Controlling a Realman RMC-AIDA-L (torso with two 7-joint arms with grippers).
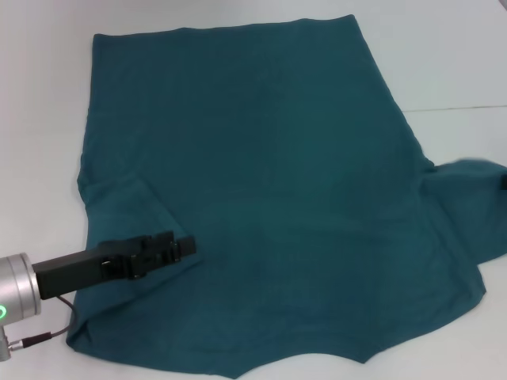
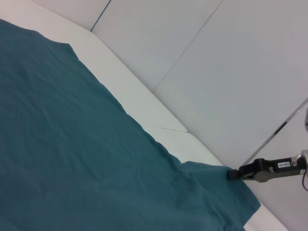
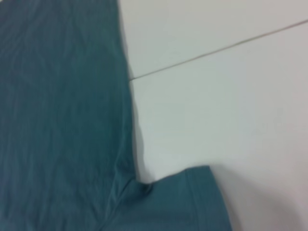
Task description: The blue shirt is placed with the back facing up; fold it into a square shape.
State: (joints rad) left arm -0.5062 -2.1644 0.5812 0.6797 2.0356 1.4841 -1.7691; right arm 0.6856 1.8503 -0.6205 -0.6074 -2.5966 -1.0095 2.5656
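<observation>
The blue shirt lies spread flat on the white table, plain side up. Its left sleeve is folded in over the body. My left gripper hovers above that sleeve's hem, fingers part open. My right gripper barely shows at the right edge of the head view, at the tip of the right sleeve. In the left wrist view the right gripper is pinched on that sleeve's end. The right wrist view shows the sleeve and the shirt's side edge.
The white table has a seam line running right from the shirt. Bare tabletop lies behind and to the right of the shirt. The shirt's collar edge reaches the near edge of the head view.
</observation>
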